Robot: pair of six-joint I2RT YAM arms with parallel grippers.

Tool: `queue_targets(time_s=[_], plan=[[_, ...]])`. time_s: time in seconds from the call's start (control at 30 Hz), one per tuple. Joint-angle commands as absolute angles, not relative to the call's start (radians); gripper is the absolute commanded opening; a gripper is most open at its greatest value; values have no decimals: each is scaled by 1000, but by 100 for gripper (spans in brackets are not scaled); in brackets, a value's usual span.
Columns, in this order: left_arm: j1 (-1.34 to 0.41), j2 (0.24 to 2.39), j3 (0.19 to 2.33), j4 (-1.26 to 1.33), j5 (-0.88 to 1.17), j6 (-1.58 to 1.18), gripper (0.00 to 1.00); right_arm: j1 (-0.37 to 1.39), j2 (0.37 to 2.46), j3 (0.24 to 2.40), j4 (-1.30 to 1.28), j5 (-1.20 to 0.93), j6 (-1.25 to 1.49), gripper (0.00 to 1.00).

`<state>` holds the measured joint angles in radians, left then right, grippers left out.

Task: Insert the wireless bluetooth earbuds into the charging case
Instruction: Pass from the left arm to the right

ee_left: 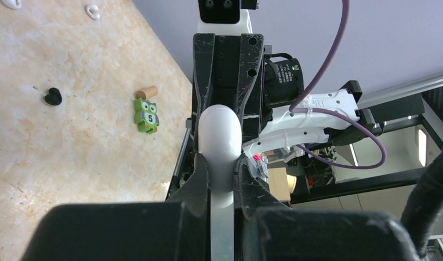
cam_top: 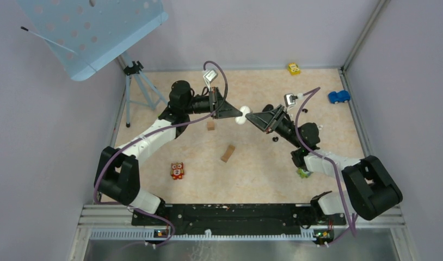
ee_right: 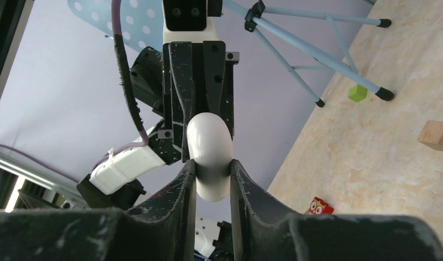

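Lilac walls (cam_top: 263, 32), beige mottled tabletop (cam_top: 252, 174)

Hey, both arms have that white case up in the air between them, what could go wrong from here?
1. The charging case is smooth and rounded, pinched above the table by the left gripper and the right gripper; it could squirt out and drop.
2. If they pull unevenly, one may wrench it from the other.
3. A black earbud lies on the table, and neither gripper is free to fetch it.
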<state>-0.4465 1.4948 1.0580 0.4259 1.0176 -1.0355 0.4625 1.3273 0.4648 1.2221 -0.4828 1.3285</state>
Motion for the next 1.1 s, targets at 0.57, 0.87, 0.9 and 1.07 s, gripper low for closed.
queue_targets(time_s=[0.57, 0.87, 0.9, 1.07], plan=[[-446, 1494, 1044, 558, 1068, -1104, 0, 460, 1453, 500, 1548, -553, 1442, 45], [-445, 1496, 1039, 557, 1065, -1105, 0, 461, 1473, 527, 1572, -566, 1455, 41], [-446, 1497, 1039, 555, 1063, -1104, 0, 461, 1475, 528, 1574, -565, 1457, 39], [-445, 1497, 1035, 551, 1063, -1103, 0, 461, 1478, 528, 1580, -566, 1459, 29]])
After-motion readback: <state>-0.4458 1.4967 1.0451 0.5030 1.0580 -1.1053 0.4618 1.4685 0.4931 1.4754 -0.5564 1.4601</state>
